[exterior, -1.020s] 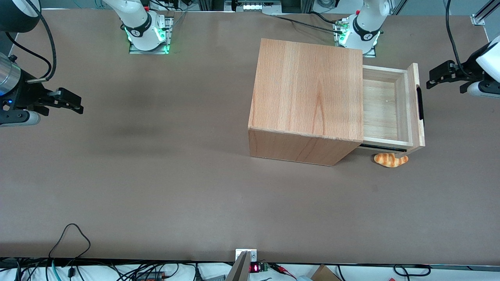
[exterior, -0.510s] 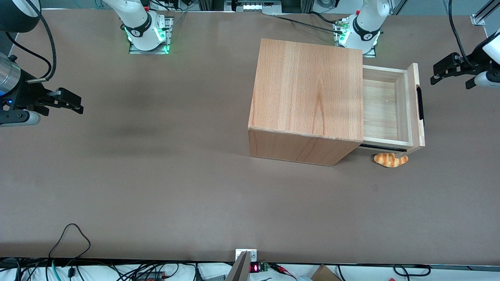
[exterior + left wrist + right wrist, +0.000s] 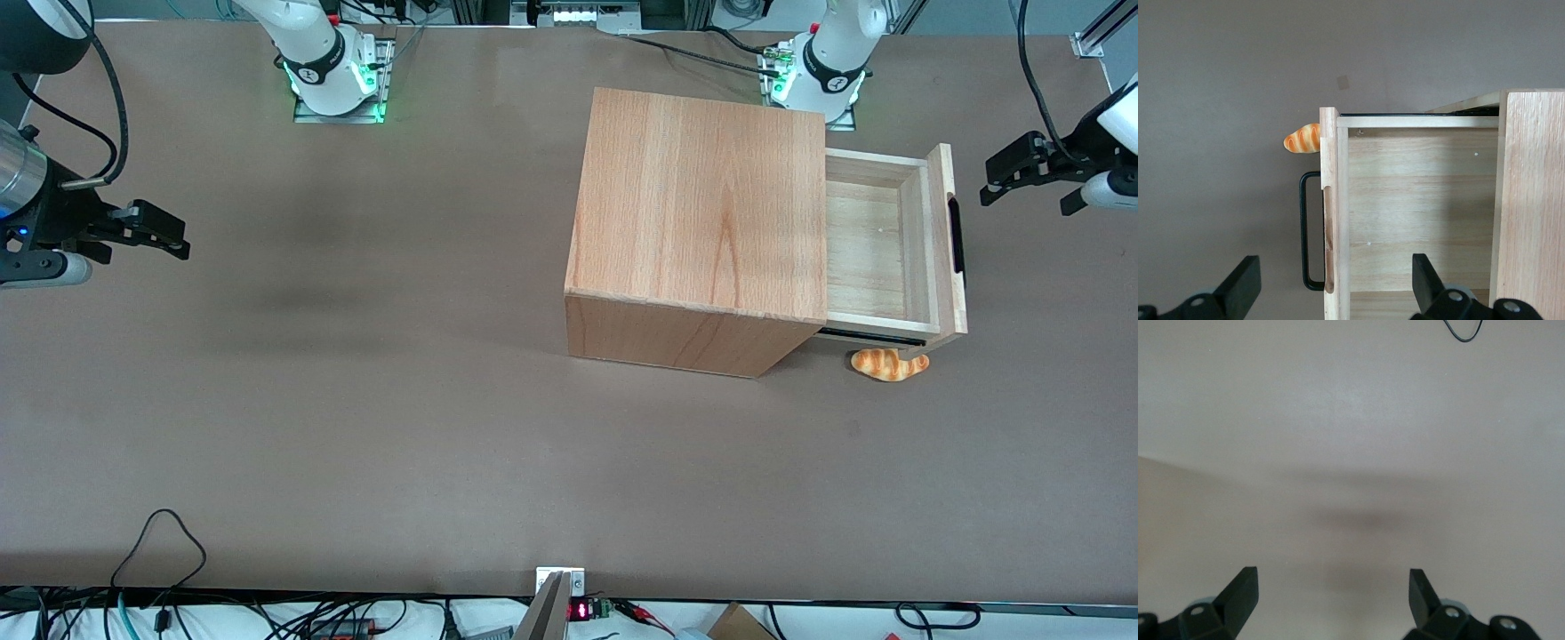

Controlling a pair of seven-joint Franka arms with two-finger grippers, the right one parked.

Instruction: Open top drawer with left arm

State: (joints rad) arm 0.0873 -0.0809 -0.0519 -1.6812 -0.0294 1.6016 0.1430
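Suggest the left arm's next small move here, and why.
Probably just retreat and park: the shallow pale-wood top drawer already stands pulled out of the wooden cabinet, and the black two-finger gripper hangs open, clear of the slim black bar handle.

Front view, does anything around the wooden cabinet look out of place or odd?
One thing: a small croissant lies on the table, partly tucked under the top drawer, which is pulled out of the cabinet. The drawer holds nothing visible. The gripper hangs clear of the handle, jaws open.
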